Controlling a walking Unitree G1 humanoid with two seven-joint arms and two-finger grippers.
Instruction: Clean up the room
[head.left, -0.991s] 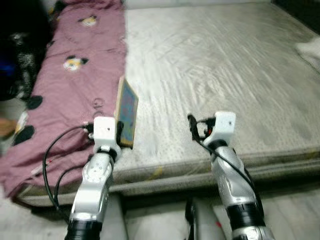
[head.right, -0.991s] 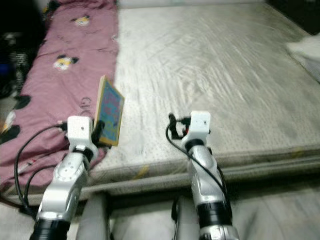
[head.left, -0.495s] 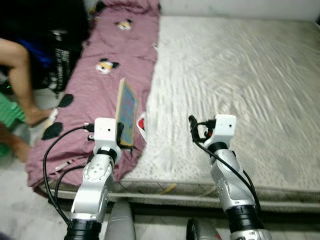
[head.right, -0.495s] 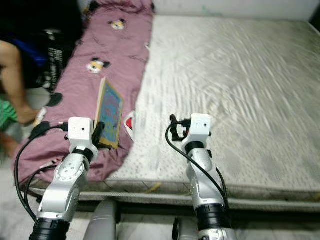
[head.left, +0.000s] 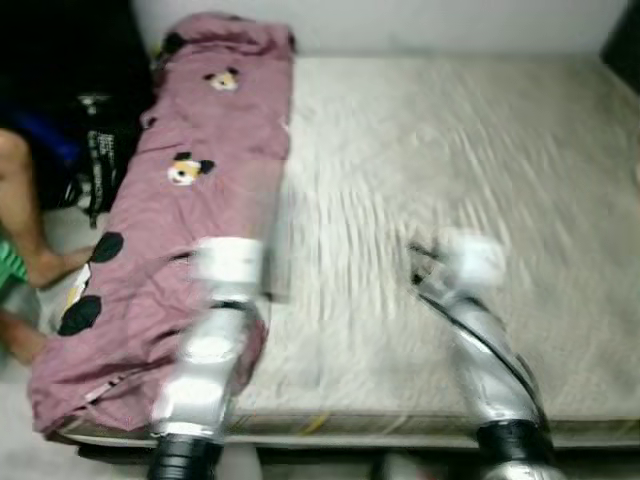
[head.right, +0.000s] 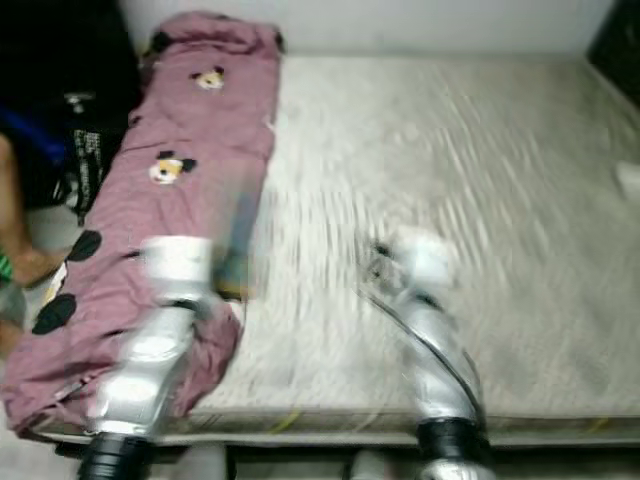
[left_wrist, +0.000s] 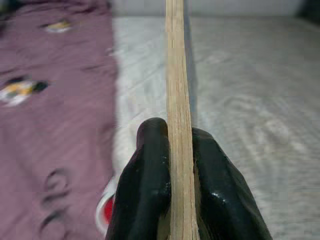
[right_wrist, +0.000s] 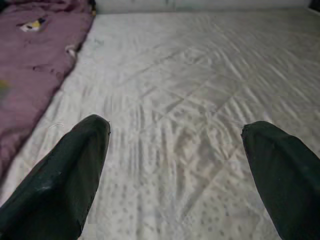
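Left wrist view: fingers (left_wrist: 150, 170) pinching board (left_wrist: 176, 100).

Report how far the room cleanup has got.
Done: nothing visibly put away yet. In hand: the left gripper is shut on a thin wooden board, held edge-on above the mattress. The right gripper is open and empty over the mattress. Left: the board needs a place, and the maroon blanket lies rumpled along the mattress's left side, beside a person's leg.
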